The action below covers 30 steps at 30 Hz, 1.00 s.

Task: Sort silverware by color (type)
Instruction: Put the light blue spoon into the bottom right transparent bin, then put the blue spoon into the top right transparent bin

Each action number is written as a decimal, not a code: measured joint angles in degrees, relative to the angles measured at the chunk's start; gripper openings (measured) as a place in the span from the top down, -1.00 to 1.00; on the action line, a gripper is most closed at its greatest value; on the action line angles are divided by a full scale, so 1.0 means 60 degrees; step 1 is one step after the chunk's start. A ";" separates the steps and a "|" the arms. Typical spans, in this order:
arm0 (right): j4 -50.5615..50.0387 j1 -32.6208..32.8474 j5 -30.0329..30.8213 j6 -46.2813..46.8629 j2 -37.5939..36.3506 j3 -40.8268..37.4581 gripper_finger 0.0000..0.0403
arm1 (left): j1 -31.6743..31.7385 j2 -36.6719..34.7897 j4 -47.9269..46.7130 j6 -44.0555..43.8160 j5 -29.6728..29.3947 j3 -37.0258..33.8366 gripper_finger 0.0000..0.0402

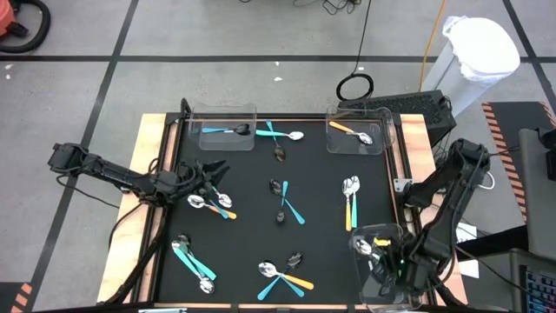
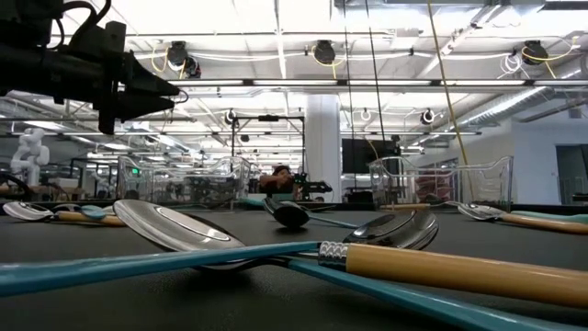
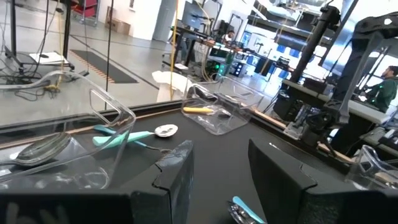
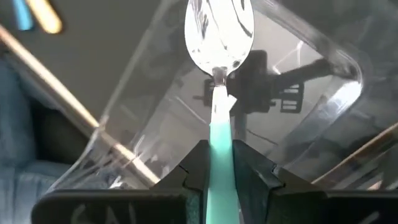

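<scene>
Covering most of the table is a black mat [image 1: 313, 174], with a clear rectangular plastic bin [image 1: 380, 261] at its near right corner. Directly above that bin, the right gripper [image 4: 219, 165] is clenched on the handle of a teal-handled silver spoon [image 4: 219, 37], long axis in line with the fingers, bowl pointing away into the bin. Near the left edge, the left gripper [image 3: 214, 180] hangs released over scattered silverware [image 1: 211, 204].

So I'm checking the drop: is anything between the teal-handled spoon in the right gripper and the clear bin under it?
Nothing visible: the right gripper holds the teal-handled spoon directly over the clear bin.
</scene>
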 joint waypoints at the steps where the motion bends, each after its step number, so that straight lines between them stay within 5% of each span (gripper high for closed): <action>1: 0.0058 0.0063 0.0001 0.0175 0.0188 0.0000 0.76 | 0.0000 0.0003 0.0000 0.0004 -0.0003 0.0002 0.23; 6: 0.0618 0.0146 -0.0001 0.0525 0.1029 0.0000 0.70 | 0.0000 0.0003 0.0007 -0.0007 -0.0006 0.0000 0.23; 12: 0.0990 0.0142 -0.0316 0.0758 0.1633 -0.0003 0.38 | 0.0005 0.0003 0.0020 -0.0044 -0.0275 0.0002 0.23; 17: 0.0973 0.0144 -0.0479 0.1274 0.1548 0.0000 0.16 | 0.0004 0.0003 0.0115 -0.0071 -0.0469 0.0000 0.23; 23: 0.0914 0.0044 -0.0398 0.0692 0.1056 0.0138 0.14 | 0.0000 0.0003 0.0116 -0.0076 -0.0458 0.0000 0.23; 30: 0.0918 -0.0340 0.2233 -0.1030 -0.0078 0.0339 0.20 | -0.0011 0.0000 0.0102 -0.0345 0.0095 0.0000 0.23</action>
